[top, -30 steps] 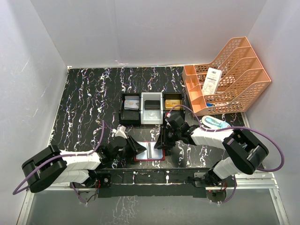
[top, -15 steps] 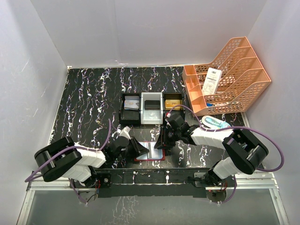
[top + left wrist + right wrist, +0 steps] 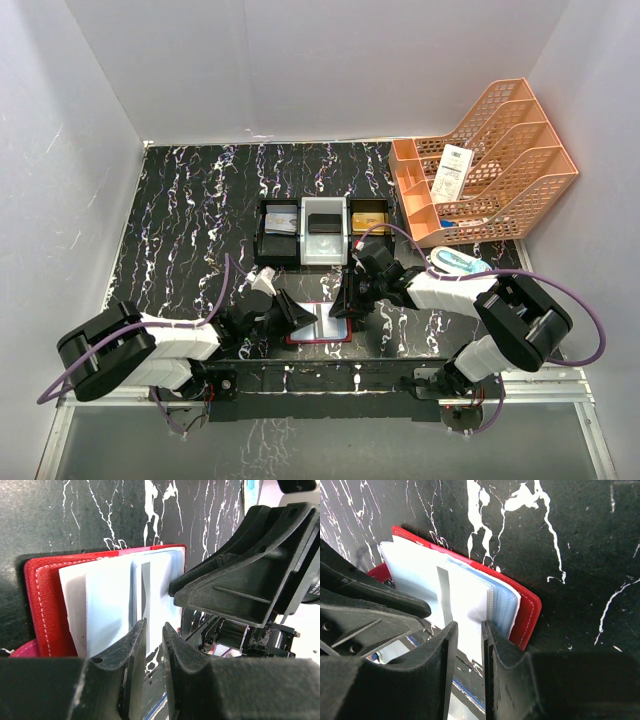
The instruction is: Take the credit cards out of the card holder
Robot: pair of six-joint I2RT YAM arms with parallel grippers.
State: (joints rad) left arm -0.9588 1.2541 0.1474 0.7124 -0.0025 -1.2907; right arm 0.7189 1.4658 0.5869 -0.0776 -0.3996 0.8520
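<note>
At the near edge of the table (image 3: 180,230) the red card holder (image 3: 320,341) lies open and flat. The left gripper (image 3: 291,316) is at its left side and the right gripper (image 3: 344,302) at its right, nose to nose with little room between them.

In the left wrist view the left gripper (image 3: 154,627) has its fingers narrow. Pale sleeves of the card holder (image 3: 42,600) run into the gap, but whether they are pinched cannot be told. The right arm's black body crowds that view's right side, close over the holder's edge.

From the right wrist, the right gripper (image 3: 470,626) is likewise narrow over the sleeves, one leaf bearing a dark stripe. Its grip cannot be told either.

Only the overhead camera shows what lies beyond. A three-bay tray (image 3: 305,250) sits just past the holder, with a silvery card (image 3: 281,225) in the left bay, a dark item (image 3: 322,223) in the middle and an orange-gold card (image 3: 368,217) in the right. A pale blue-and-white object (image 3: 460,262) sits beside the right arm.

Bare marble opens to the far left. An orange file rack (image 3: 500,170) holding a white tag (image 3: 452,172) fills the far right corner. White walls (image 3: 330,70) close three sides.
</note>
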